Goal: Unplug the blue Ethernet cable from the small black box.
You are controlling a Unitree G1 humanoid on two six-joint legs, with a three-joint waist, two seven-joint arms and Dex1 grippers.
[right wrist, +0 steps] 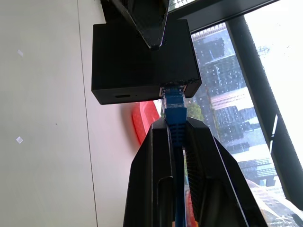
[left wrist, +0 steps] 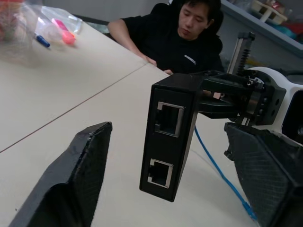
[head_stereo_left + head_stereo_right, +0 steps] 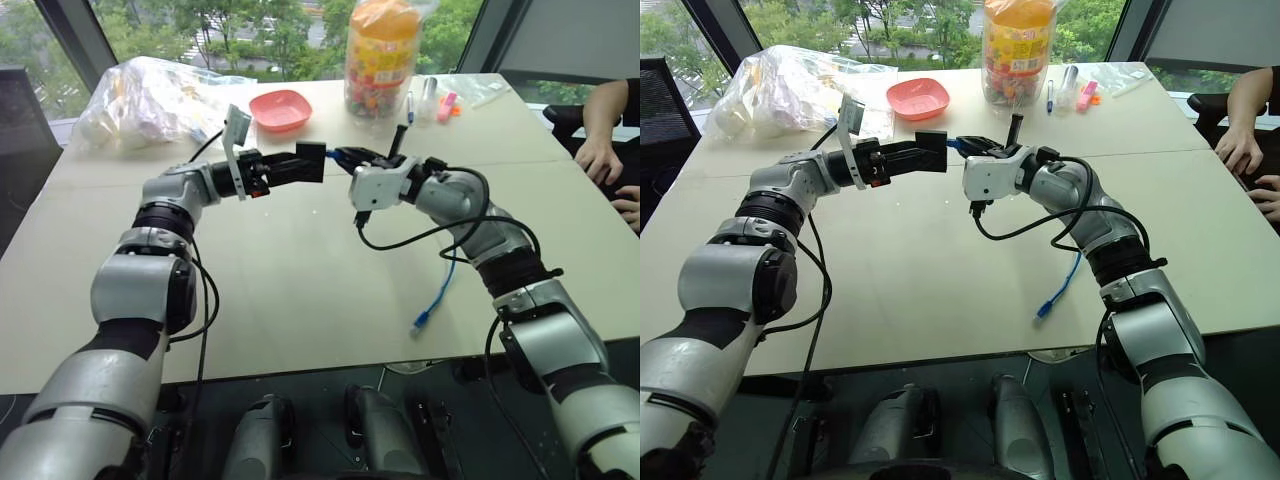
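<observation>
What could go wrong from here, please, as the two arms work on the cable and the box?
The left gripper straddles the box with its fingers standing off, so a pull could drag the box along. The right gripper pinches the cable behind the plug; the latch may stay caught.

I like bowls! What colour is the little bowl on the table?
The bowl is pinkish red, clearest in the left eye view.
</observation>
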